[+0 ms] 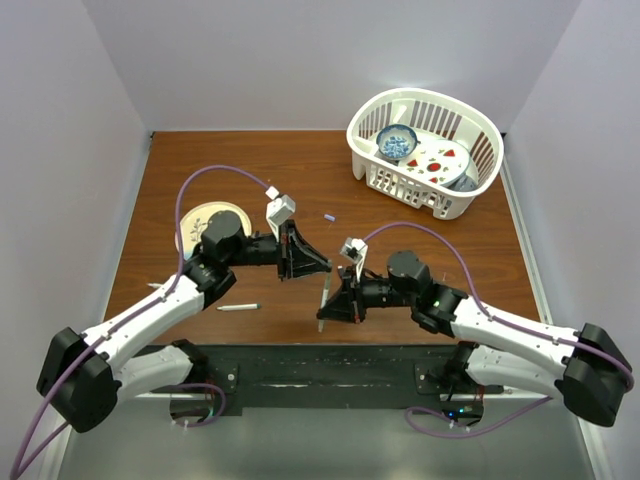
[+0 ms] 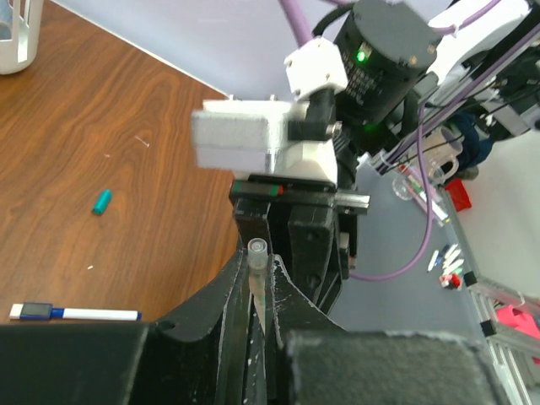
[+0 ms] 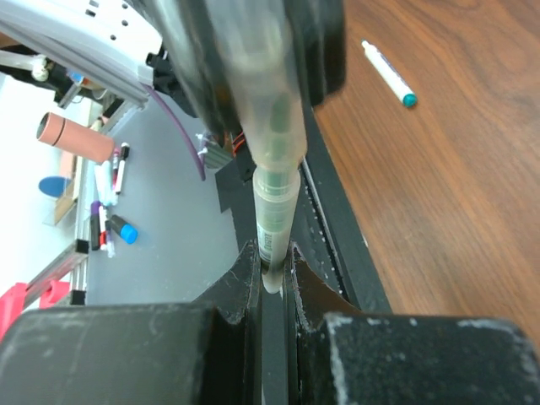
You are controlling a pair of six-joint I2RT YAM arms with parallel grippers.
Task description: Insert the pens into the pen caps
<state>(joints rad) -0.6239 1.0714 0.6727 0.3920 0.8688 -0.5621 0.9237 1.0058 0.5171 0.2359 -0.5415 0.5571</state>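
Note:
My right gripper [image 1: 328,300] [image 3: 272,268] is shut on a greyish pen [image 1: 323,300] [image 3: 275,207], low on its barrel. The pen stands tilted over the table's near edge. Its far end reaches up to my left gripper [image 1: 321,266] [image 2: 257,263]. That gripper is shut on a small translucent grey cap [image 2: 256,251]. I cannot tell whether the pen's tip is inside this cap. Loose on the wood lie a lavender cap [image 1: 329,215], a teal cap [image 2: 101,201], a white pen with a blue end [image 1: 238,307] [image 2: 74,313], and a white pen with a teal end [image 3: 389,74].
A white basket [image 1: 468,196] holding dishes stands at the back right. A pale plate [image 1: 192,220] lies at the left, partly under my left arm. The black base rail [image 1: 320,362] runs along the near edge.

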